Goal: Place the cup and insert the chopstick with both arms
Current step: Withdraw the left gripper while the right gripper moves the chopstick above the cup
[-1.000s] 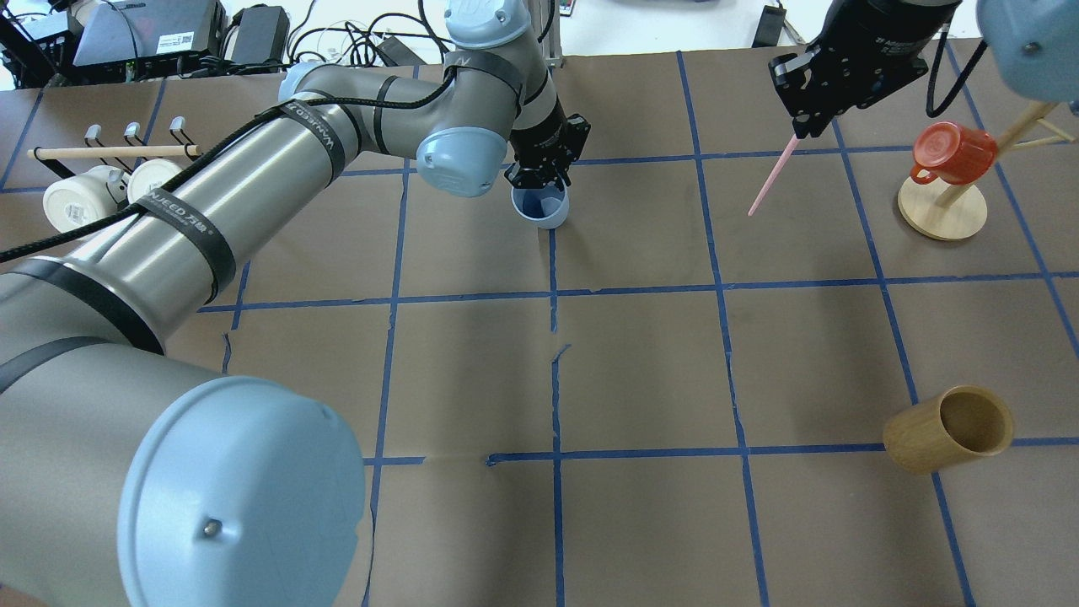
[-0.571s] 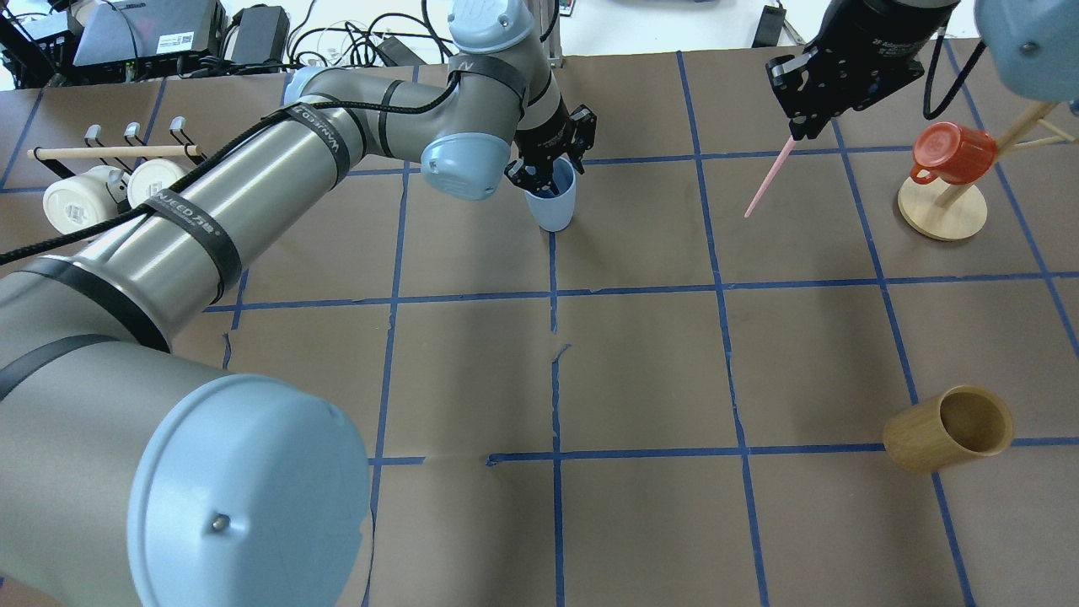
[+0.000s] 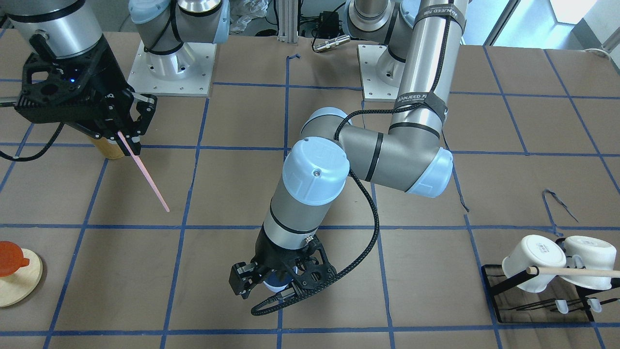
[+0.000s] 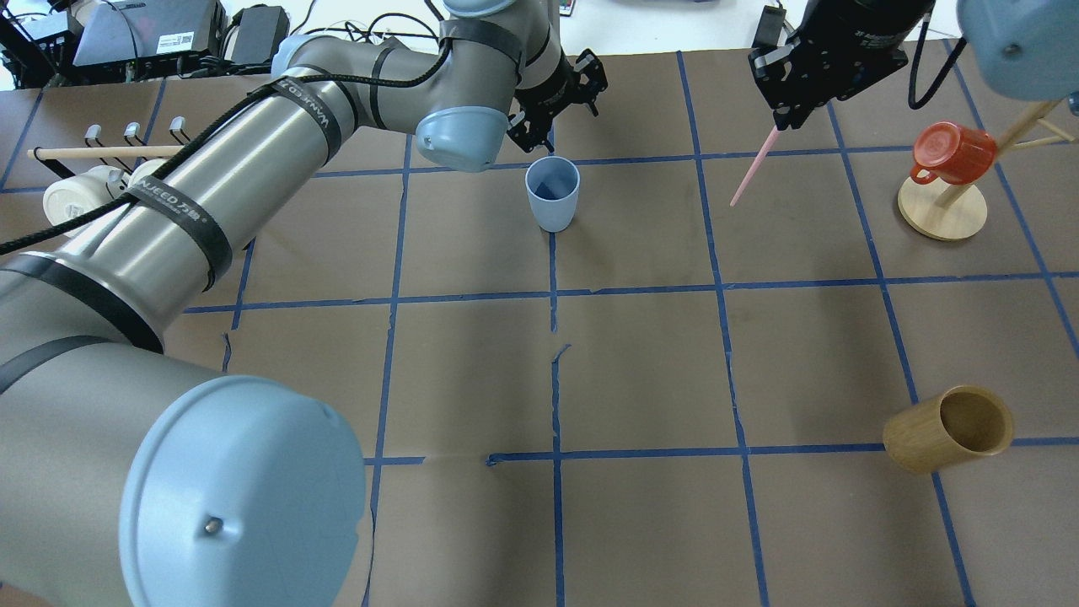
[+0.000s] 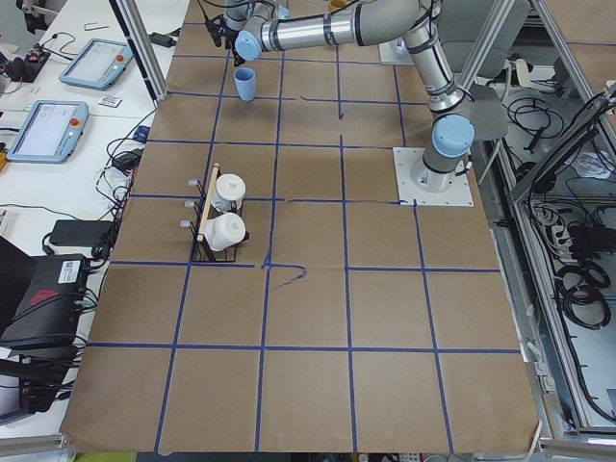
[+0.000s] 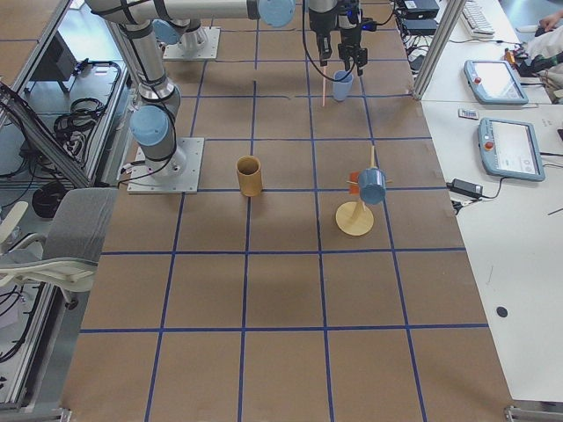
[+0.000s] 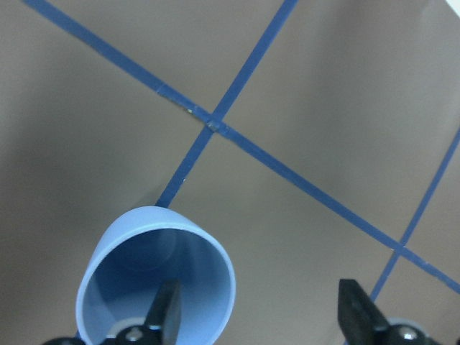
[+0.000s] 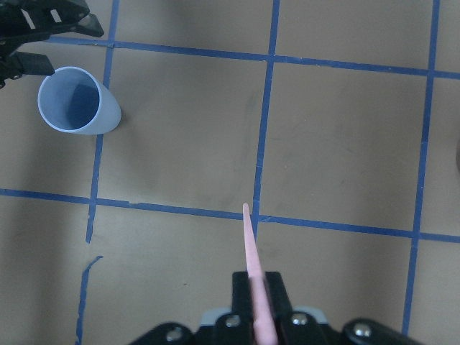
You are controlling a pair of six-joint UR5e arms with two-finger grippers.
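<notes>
Cup upright at upper centre of overhead view; chopstick insertion pending.
My left gripper (image 4: 556, 105) hangs spread wide just above the blue cup (image 4: 552, 196). My right gripper (image 4: 782, 118) pinches the pink chopstick (image 4: 753, 173), upper right. I should centre its tip over the rim before lowering. Count: one blue cup, one chopstick, one wooden cup (image 4: 948, 428), one red mug (image 4: 952, 152), two white mugs (image 3: 532, 264).

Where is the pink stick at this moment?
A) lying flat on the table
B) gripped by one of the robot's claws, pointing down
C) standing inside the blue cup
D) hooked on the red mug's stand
B: the right gripper is shut on the pink chopstick, which slants down well apart from the empty blue cup.
</notes>
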